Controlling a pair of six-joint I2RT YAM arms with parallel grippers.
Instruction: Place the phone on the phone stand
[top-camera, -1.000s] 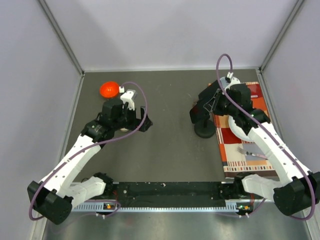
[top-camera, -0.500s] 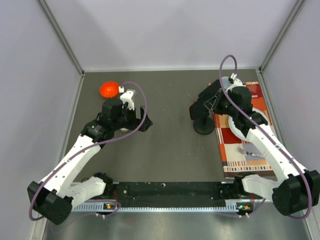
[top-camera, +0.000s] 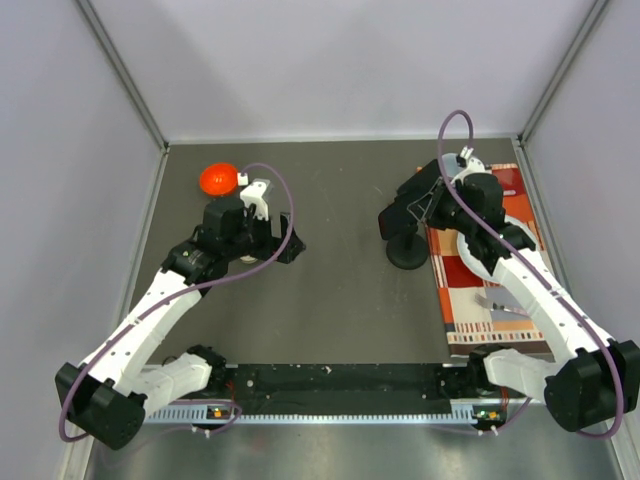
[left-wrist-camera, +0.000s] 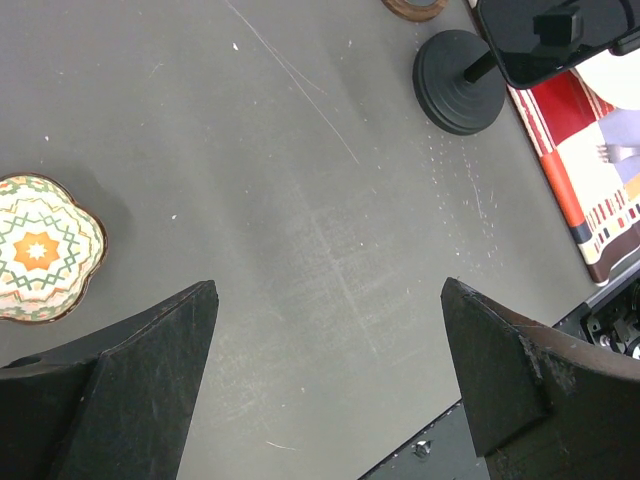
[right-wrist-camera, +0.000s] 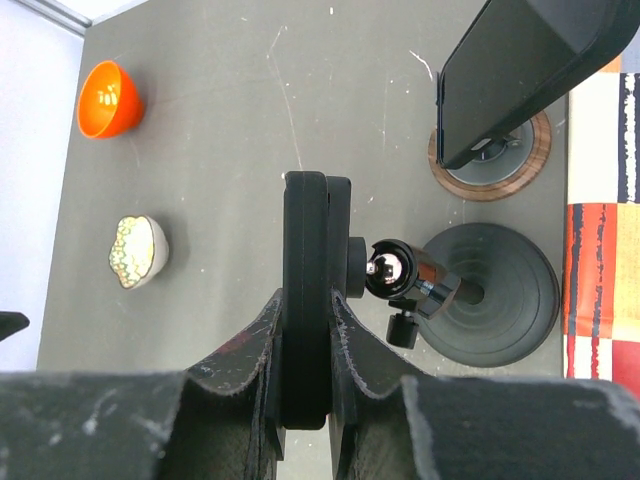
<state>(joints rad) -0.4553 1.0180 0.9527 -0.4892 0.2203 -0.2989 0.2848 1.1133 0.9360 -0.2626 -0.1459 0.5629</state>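
Note:
The phone (right-wrist-camera: 303, 230) is a black slab seen edge-on in the right wrist view, its back against the small head of the phone stand. The stand's ball joint (right-wrist-camera: 385, 270) and stem lead to its round black base (right-wrist-camera: 495, 295). My right gripper (right-wrist-camera: 305, 300) is shut on the phone, one finger on each face. In the top view the right gripper (top-camera: 405, 215) holds the phone (top-camera: 390, 222) above the base (top-camera: 407, 255). The left wrist view shows the phone's glossy face (left-wrist-camera: 520, 50) over the base (left-wrist-camera: 460, 68). My left gripper (left-wrist-camera: 330, 290) is open and empty, left of centre (top-camera: 290, 245).
A dark grey plate (right-wrist-camera: 520, 70) on a brown disc foot (right-wrist-camera: 500, 185) stands just behind the phone stand. An orange bowl (top-camera: 218, 179) sits at the back left, a patterned bowl (left-wrist-camera: 40, 245) beside my left gripper. A striped cloth (top-camera: 495, 290) with a fork (top-camera: 500, 303) lies on the right.
My right gripper with the phone has shifted slightly back and to the right, and the stand's base shifted with it. The left arm has not moved.

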